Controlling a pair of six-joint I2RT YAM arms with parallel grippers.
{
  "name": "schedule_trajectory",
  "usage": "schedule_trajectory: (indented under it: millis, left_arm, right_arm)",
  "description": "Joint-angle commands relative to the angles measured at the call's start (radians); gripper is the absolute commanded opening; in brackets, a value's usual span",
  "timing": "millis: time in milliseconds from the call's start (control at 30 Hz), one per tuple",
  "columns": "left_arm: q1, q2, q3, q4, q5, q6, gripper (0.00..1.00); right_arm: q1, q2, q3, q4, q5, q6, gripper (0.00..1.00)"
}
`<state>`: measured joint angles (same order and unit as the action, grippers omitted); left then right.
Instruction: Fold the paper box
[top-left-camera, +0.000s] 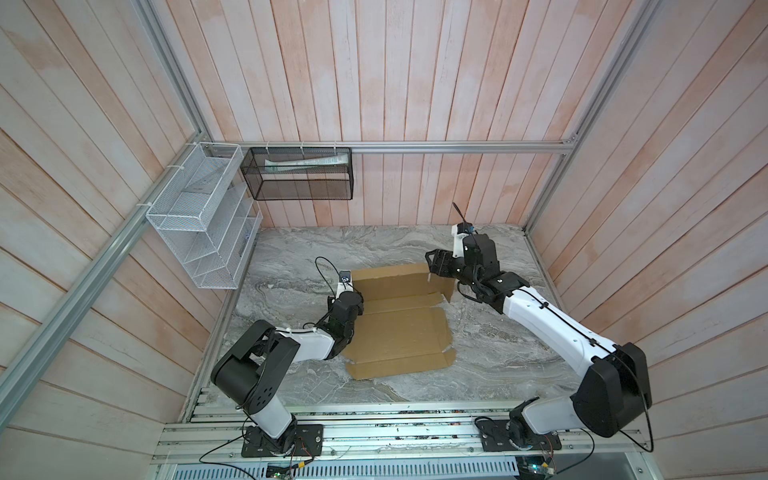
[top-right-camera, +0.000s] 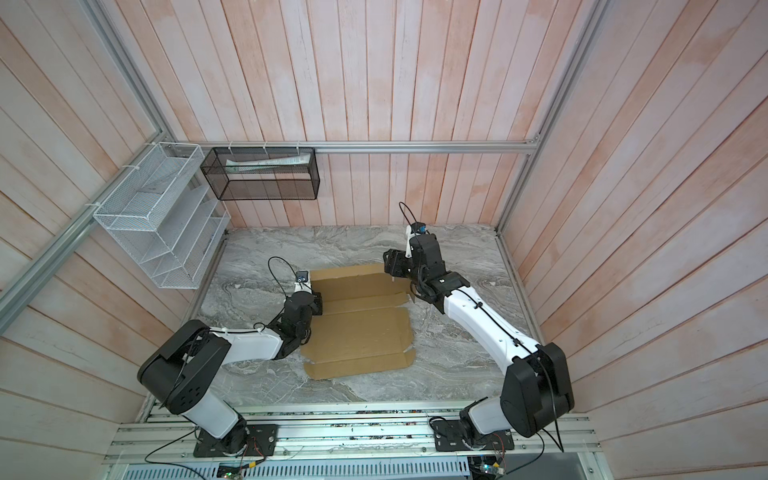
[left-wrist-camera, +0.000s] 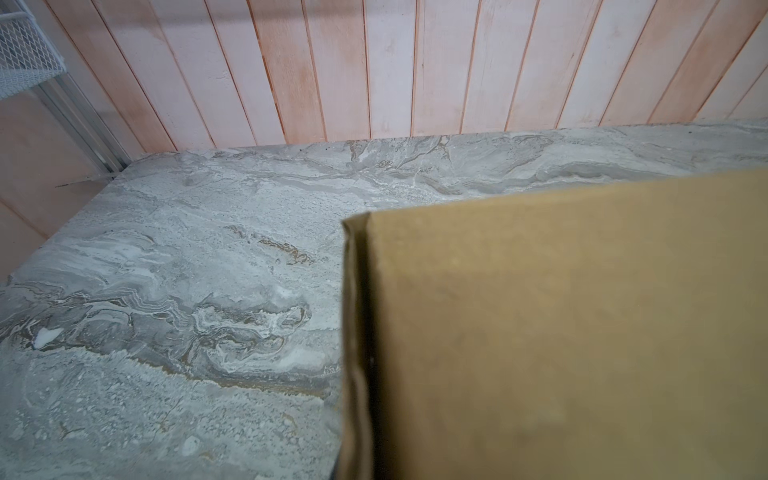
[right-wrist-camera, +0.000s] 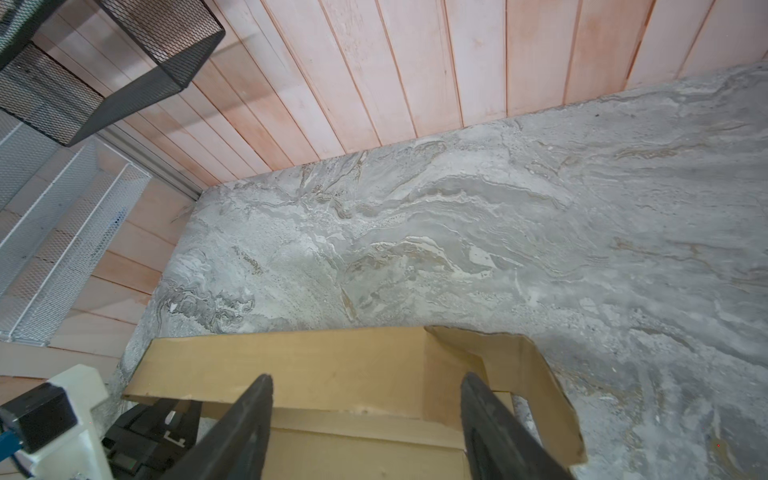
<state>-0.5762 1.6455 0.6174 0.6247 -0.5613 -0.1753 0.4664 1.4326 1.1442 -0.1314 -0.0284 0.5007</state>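
Paper box (top-left-camera: 399, 328): centre of both top views, on the marble table (top-left-camera: 507, 340). Mostly a flat sheet. The far panel (right-wrist-camera: 291, 365) appears raised, and the side flap (right-wrist-camera: 528, 374) at its right end stands skewed.

Right gripper (right-wrist-camera: 368, 378): claw apart, straddling that corner from above, lower centre of the right wrist view. Nothing pinched.

Left gripper (top-right-camera: 316, 300): at the sheet's left edge, claw together. Cannot tell whether it pinches cardboard.

Step judged: setting up the far wall. To do it well, tuck the flap inward along its crease while the left side pins the sheet. Push slowly so the sheet does not slide.
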Motion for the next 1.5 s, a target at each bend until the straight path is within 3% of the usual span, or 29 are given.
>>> schedule_trajectory:
  millis: [0,1133,1467]
  left_arm:
    - [0.001,-0.023,-0.013,0.009,-0.006,-0.015,0.0]
    - [0.002,-0.039,-0.036,0.01,-0.008,-0.018,0.0]
    - [0.001,-0.039,-0.033,0.009,0.001,-0.022,0.0]
  right_arm:
    - [-0.017,-0.017,-0.024,-0.004,-0.059,0.022,0.72]
    - [-0.051,0.109,-0.113,0.193,-0.252,0.114,0.71]
    - [-0.028,0.117,-0.114,0.202,-0.253,0.125,0.71]
